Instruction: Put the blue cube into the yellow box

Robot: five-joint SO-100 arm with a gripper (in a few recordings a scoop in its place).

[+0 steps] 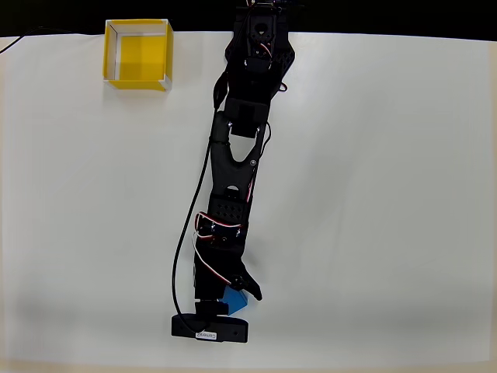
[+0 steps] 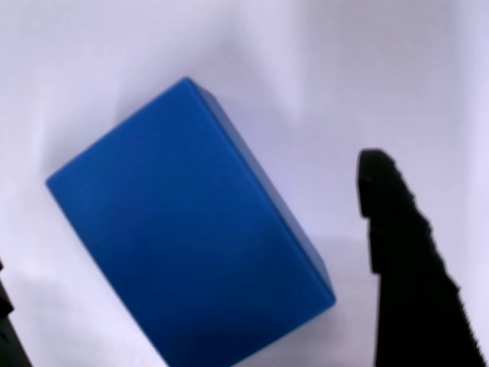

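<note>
The blue cube (image 1: 236, 299) lies on the white table near its front edge, partly under the arm's wrist. In the wrist view the blue cube (image 2: 191, 245) looms large and turned at an angle, resting on the table. My gripper (image 1: 231, 296) is lowered around it and open. One black finger (image 2: 405, 260) stands to the cube's right with a strip of table between them, and the other barely shows at the lower left edge. The yellow box (image 1: 138, 76), open-topped with a white-edged rim, sits at the table's far left corner, well away from the gripper.
The black arm (image 1: 241, 155) stretches from its base at the table's far edge down the middle of the overhead view. Bare white table (image 1: 388, 194) spreads on both sides. The table's front edge runs just below the gripper.
</note>
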